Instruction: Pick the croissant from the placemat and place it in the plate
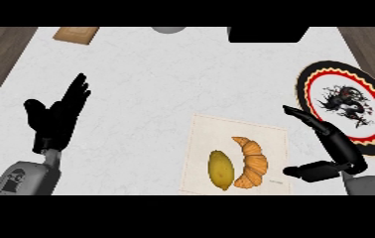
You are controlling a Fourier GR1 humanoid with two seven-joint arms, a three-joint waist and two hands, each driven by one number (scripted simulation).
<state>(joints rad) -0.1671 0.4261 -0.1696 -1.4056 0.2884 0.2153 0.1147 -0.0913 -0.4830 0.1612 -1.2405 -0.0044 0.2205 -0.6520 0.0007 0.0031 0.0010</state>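
Fingers (306, 120) of the right hand (333, 155) are spread open and hold nothing, with the long fingers stretched up and leftward and the thumb pointing left lower down, so that together they form a wide gap facing the placemat. That hand sits just beside the right edge of the placemat (219, 128), a pale square sheet lying flat on the white marbled counter (161, 78). On the placemat lies the croissant (251, 161), a golden-brown crescent, untouched and apart from the hand. Touching or nearly touching its left side is a yellow lemon (221, 170), which crowds the croissant from that side, so an approach from the right looks the easier one. The plate (311, 78), round with a black and red rim and a dark printed figure in its middle, rests on the counter behind and to the right of the hand, near enough that the carry should be short. At the far left of the view the left hand (55, 118) rests open with its fingers pointing up, well apart from everything else. Judging from this layout, the grasp has not yet begun.
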